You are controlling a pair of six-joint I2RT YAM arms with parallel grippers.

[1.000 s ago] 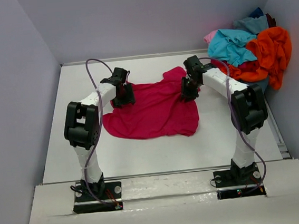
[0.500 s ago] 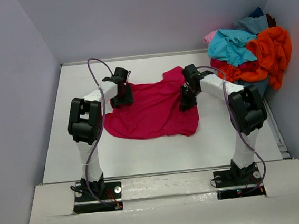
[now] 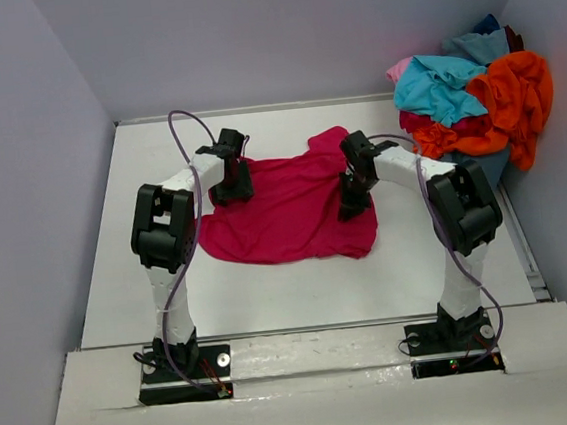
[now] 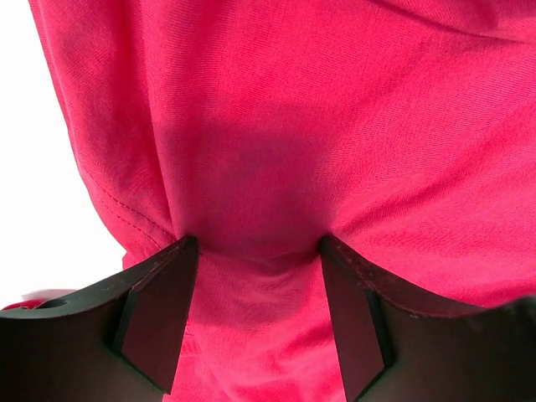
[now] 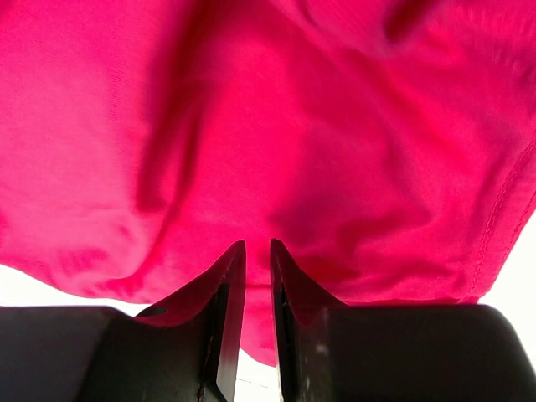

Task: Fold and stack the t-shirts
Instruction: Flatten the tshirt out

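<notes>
A crimson t-shirt (image 3: pixel 289 212) lies spread and rumpled on the white table (image 3: pixel 271 294); it fills the left wrist view (image 4: pixel 293 126) and the right wrist view (image 5: pixel 251 109). My left gripper (image 3: pixel 233 189) (image 4: pixel 260 247) presses down on the shirt's far-left part, open, its jaws wide with a hump of cloth between them. My right gripper (image 3: pixel 351 206) (image 5: pixel 258 244) stands on the shirt's right side near its hem, its jaws drawn nearly together on a thin fold of the crimson cloth. Other t-shirts, turquoise (image 3: pixel 437 87), orange (image 3: pixel 518 94), pink and dark blue, are heaped at the back right.
The heap of shirts leans against the right wall at the table's far corner. Grey walls close in the table on the left, back and right. Bare white table surface shows in front of the crimson shirt, toward the arm bases (image 3: pixel 183 373).
My right gripper has moved a little nearer and leftward along the shirt's right side, and its jaws have narrowed onto the cloth. The left gripper has shifted slightly and stays open.
</notes>
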